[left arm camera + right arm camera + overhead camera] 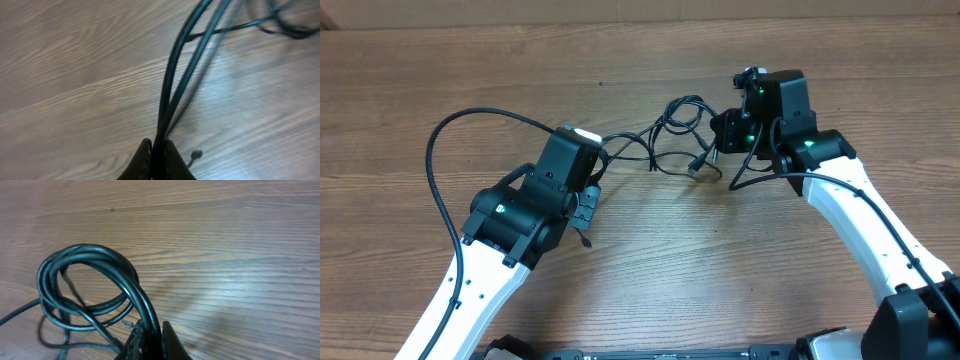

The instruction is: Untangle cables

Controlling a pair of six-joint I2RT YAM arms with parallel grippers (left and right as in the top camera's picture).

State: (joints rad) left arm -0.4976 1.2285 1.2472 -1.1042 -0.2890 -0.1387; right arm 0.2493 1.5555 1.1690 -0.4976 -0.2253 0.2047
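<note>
The thin black flexible cables hang tangled above the brown wood-grain desk, strung between the two arms and well apart from the far edge of the desk. The left gripper is clenched on two strands. The right gripper is clenched on a bundle of coiled loops. A slim plug tip rests near the right gripper. Bare desk surface lies open on every side of the tangle.

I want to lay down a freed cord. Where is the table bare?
Bare wood lies in the near middle of the wooden table, between the left arm and right arm, and along the far edge beyond the thin black cables. It is crowded between the left gripper and right gripper, both shut on the cables.
</note>
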